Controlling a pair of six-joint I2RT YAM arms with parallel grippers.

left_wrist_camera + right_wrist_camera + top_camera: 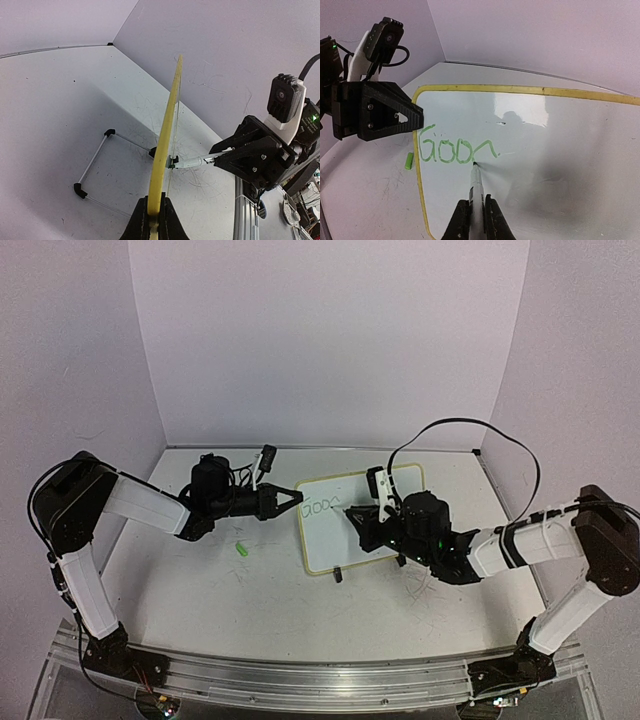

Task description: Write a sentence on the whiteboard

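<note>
The whiteboard (pixel 325 540) stands tilted at mid-table on its wire stand (pixel 95 167). My left gripper (pixel 297 496) is shut on the board's left yellow rim, which runs edge-on (pixel 167 130) away from the left gripper (pixel 155 212) in the left wrist view. The sentence (pixel 452 149) reads "Goo" plus a half-made letter in green (pixel 322 506). My right gripper (pixel 475 212) is shut on a marker (pixel 476 190), whose tip touches the board just under the last letter. From above, the right gripper (pixel 362 520) sits over the board's middle.
A small green marker cap (pixel 241 549) lies on the table left of the board (pixel 409 161). Two black clip feet (pixel 338 575) stick out at the board's near edge. An aluminium rail (pixel 300 680) runs along the table's front. Walls close in the back and both sides.
</note>
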